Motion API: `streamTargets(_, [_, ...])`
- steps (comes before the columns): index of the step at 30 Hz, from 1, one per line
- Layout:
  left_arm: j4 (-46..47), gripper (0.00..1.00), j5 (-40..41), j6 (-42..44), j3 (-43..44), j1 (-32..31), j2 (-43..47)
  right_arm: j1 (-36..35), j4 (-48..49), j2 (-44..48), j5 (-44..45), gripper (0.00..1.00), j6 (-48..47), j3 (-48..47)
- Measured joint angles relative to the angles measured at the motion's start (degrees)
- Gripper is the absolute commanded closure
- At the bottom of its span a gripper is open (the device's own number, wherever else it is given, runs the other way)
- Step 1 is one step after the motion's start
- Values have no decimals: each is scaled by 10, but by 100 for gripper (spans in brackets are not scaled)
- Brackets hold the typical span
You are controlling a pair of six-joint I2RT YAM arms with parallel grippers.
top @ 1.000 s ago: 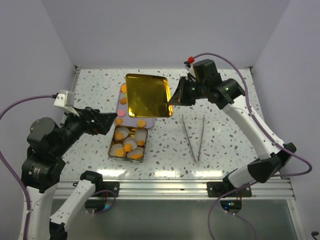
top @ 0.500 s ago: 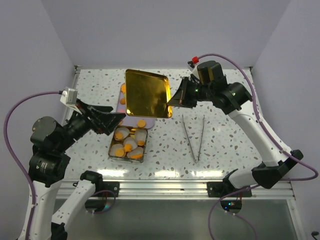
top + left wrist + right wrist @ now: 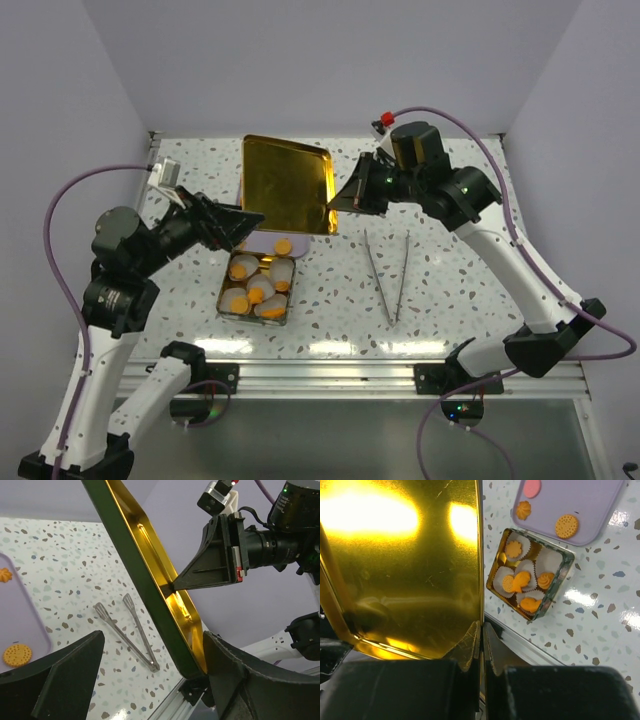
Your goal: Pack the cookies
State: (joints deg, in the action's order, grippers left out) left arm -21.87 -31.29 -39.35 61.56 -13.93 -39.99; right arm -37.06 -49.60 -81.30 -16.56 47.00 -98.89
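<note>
The gold lid (image 3: 287,184) is held up on edge over the purple tray (image 3: 262,240). My right gripper (image 3: 338,203) is shut on the lid's right rim (image 3: 479,605). My left gripper (image 3: 247,219) is open at the lid's lower left corner. In the left wrist view the lid's edge (image 3: 145,580) runs between the spread fingers (image 3: 240,680) and lies close to the right one. The open tin (image 3: 258,285) holds orange cookies (image 3: 520,581) in white paper cups. Loose cookies lie on the tray: an orange round (image 3: 566,526), an orange flower shape (image 3: 523,510) and a pink one (image 3: 532,487).
Metal tongs (image 3: 388,272) lie on the speckled table to the right of the tin; they also show in the left wrist view (image 3: 130,635). The table's near edge has an aluminium rail (image 3: 330,375).
My left arm has swung to the right, bringing its open gripper to the lid's lower left corner. The lid has shifted slightly left and kept about the same tilt in my right gripper.
</note>
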Motion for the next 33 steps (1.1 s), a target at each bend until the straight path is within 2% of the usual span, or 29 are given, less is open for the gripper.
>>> streamTargets(3, [12,29,0,-3,0,0,-19,0,12,0,0,100,2,0])
streamTargets(10, [17,81,5,-3,13,0,-60,-1,43,-12,-5,100,3,3])
streamTargets(12, [16,90,17,1,22,1,-70,0,47,-21,-7,100,2,5])
streamTargets(13, [9,95,22,10,28,1,-74,0,49,-26,-8,99,1,5])
streamTargets(14, [5,98,25,12,30,1,-77,0,53,-30,-8,92,0,5])
streamTargets(15, [-2,100,31,17,35,1,-80,0,55,-34,-8,79,-1,5])
streamTargets(16, [-10,100,35,26,42,1,-84,0,57,-39,-9,56,1,5])
streamTargets(18, [-31,100,43,43,57,0,-91,-2,61,-52,-21,41,3,-1])
streamTargets(19, [-41,100,48,53,64,0,-94,-3,58,-58,-25,25,0,-8])
streamTargets(23, [-87,100,98,95,90,0,-97,-7,41,-88,-29,16,-7,-58])
streamTargets(25, [-109,100,139,115,99,0,-96,-7,20,-102,-30,15,-7,-104])
streamTargets(28, [-138,100,226,149,104,0,-92,-7,-3,-114,-32,8,-2,-179])
streamTargets(30, [-151,100,276,175,104,0,-89,-6,2,-108,-43,6,10,-209])
streamTargets(33, [-153,100,347,226,97,-12,-82,-5,54,-91,-83,6,68,-200])
